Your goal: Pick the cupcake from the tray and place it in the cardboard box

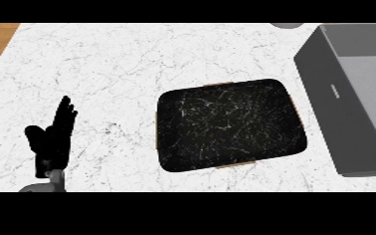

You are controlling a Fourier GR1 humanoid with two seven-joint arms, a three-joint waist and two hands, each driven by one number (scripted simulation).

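A black marbled tray (231, 124) lies on the white marble counter, a little right of centre; nothing shows on it. A grey box (345, 94) stands at the right edge, open at the top, its inside partly cut off by the view's edge. No cupcake shows anywhere. My left hand (53, 138) rests at the lower left, fingers straight and pointing up, well left of the tray. My right hand does not show.
A small grey round object (286, 25) peeks in at the top edge, right of centre. A brown strip (7, 32) of the counter's edge shows at the top left corner. White counter surrounds the tray.
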